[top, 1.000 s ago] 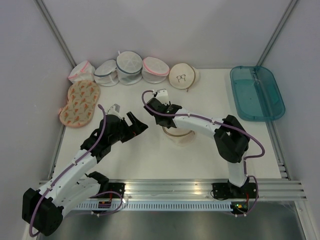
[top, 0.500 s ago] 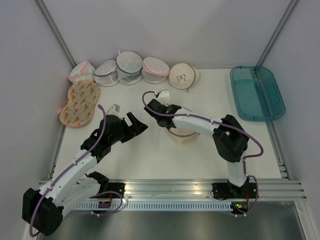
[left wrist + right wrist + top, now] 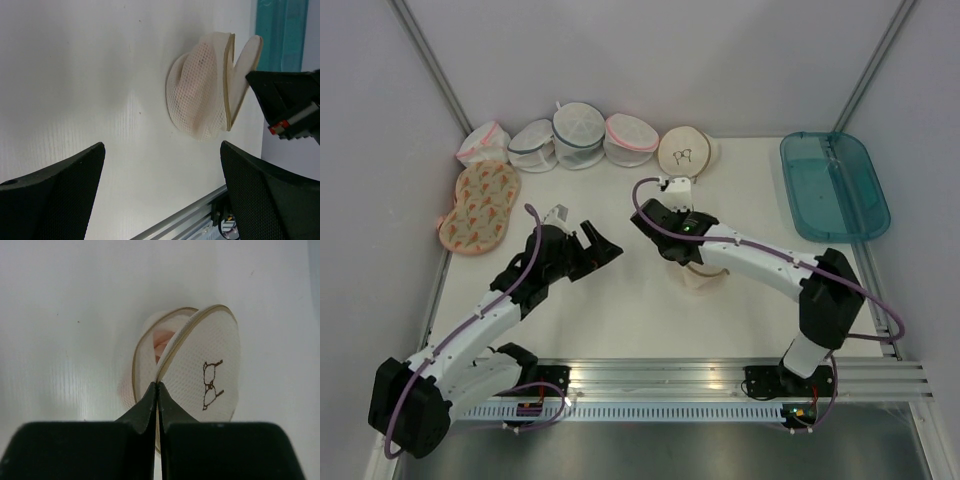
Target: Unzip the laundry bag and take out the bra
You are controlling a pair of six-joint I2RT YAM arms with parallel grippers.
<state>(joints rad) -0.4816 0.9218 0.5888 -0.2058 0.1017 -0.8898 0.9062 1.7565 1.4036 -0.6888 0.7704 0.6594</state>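
Pinching the tan zip rim of the laundry bag (image 3: 215,355), the right claw (image 3: 158,386) is clenched, its fingertips pressed together with no gap showing in the right wrist view. Bag lies on the white worktop (image 3: 620,300) near its middle; in the overhead view the right arm (image 3: 760,260) covers most of it and only the near edge shows. Clamshell is partly parted: the flap with the black outline drawing stands lifted and tilted away from the lower half, and the two halves stay joined along one side. Claw tips sit partway along the lifted flap's rim. From there the flap extends away from the claw and to its right, the lower half to its left. Bra (image 3: 161,342): a pale peach-pink patch shows in the gap between the halves, inside the bag, just beyond the claw tips; none of it lies outside. Left wrist view agrees: the black tip of the right claw touches the edge of the raised flap, and the mesh lower dome rests on the worktop. Left claw (image 3: 161,145) is released, jaws spread wide, holding nothing; it hovers over the worktop to the left of the bag, apart from it and facing it. Along the back: white mesh bags (image 3: 580,135), a second cream bag (image 3: 685,150), an orange-patterned bag (image 3: 480,205) at far left, a teal tray (image 3: 835,185) at far right.
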